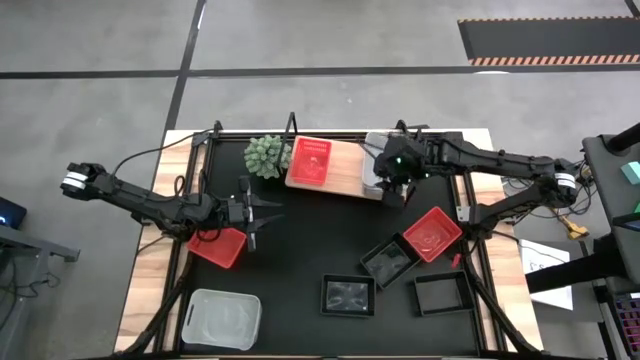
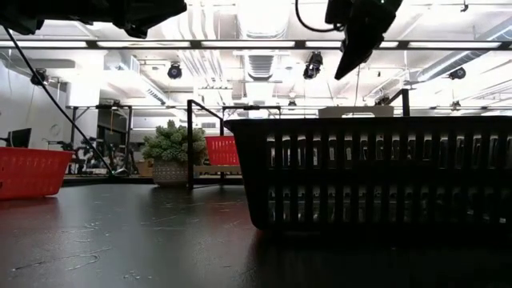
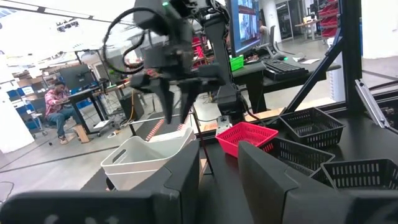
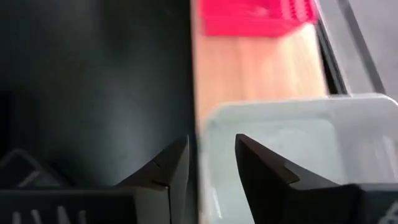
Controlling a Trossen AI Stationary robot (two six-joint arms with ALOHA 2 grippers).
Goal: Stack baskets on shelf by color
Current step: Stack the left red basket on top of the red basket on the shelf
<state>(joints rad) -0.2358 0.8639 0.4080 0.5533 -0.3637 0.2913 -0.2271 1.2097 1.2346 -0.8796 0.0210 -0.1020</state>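
Observation:
The wooden shelf (image 1: 345,178) lies at the table's far side. A red basket (image 1: 310,161) rests flat on its left part. White baskets (image 1: 377,160), seemingly two nested (image 3: 146,155), sit on its right end. My right gripper (image 1: 392,190) (image 4: 211,163) hovers open above their near rim, fingers pointing down. My left gripper (image 1: 260,212) (image 3: 219,177) is open and empty, raised over the left side of the table beside a second red basket (image 1: 220,246) that rests on the mat. A third red basket (image 1: 432,232) rests on the mat at the right, beside a black one.
Three black baskets (image 1: 388,263) (image 1: 348,296) (image 1: 443,293) lie on the mat's near right part. One more white basket (image 1: 220,318) sits at the near left edge. A green plant (image 1: 268,156) stands left of the shelf. A person (image 3: 59,106) sits far behind the table.

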